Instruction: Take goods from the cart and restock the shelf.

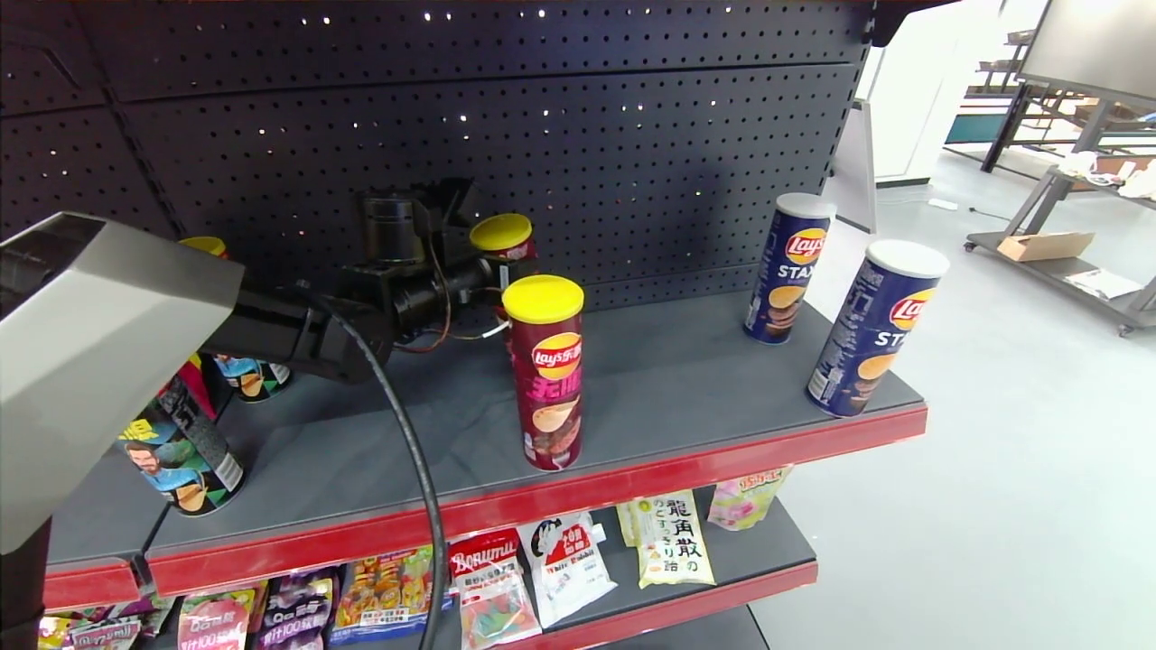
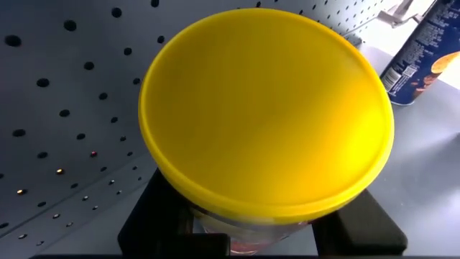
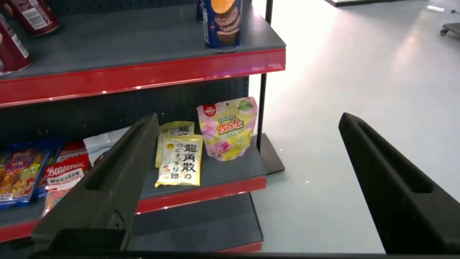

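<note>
Left gripper, centre of the head view, clamped on yellow-lidded chip can at rear of shelf; right gripper, fingers spread wide.

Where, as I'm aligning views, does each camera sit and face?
Head view: on the head, looking down at the shelf; left arm at the yellow-lidded can.
Left wrist view: on that wrist, facing the can's lid; left gripper clamps it.
Right wrist view: on that wrist, facing the lower shelf; right gripper open.
Shared: head and right wrist both show the yellow bag.
</note>
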Tool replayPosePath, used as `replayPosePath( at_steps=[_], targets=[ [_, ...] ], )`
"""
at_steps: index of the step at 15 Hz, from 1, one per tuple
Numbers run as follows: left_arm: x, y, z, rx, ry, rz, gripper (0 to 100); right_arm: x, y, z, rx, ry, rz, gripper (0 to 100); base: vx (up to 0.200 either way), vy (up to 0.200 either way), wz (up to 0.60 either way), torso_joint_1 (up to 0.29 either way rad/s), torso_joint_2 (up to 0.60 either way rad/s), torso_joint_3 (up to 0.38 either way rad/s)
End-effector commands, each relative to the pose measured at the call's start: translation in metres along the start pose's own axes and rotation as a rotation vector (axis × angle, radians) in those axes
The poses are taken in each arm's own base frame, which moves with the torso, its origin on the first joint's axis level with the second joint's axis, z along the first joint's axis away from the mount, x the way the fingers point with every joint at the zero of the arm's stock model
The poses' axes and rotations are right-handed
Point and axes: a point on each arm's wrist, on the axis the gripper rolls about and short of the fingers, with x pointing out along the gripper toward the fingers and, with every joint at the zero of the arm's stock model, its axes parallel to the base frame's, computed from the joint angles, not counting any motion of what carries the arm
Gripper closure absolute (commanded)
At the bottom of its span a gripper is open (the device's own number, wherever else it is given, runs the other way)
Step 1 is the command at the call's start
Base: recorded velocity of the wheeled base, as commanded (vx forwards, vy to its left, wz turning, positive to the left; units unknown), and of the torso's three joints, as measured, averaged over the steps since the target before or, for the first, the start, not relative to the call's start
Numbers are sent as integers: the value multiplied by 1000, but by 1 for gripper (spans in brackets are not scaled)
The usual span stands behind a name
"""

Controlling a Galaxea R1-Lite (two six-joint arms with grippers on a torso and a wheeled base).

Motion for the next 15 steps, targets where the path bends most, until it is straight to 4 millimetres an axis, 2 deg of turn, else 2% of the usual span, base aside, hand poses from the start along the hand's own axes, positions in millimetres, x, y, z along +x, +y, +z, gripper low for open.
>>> replayPosePath(
  at_steps=[1, 9, 15],
  targets=[
    [-2, 0, 3, 2, -4, 0, 100, 0, 0, 0, 0, 2, 0, 0, 0, 0, 0, 0, 0, 0],
    [4, -5, -13, -1, 57, -12, 100, 0, 0, 0, 0, 0, 0, 0, 0, 0, 0, 0, 0, 0],
    [4, -9, -9, 2, 45, -20, 100, 0, 0, 0, 0, 2, 0, 0, 0, 0, 0, 0, 0, 0]
  ],
)
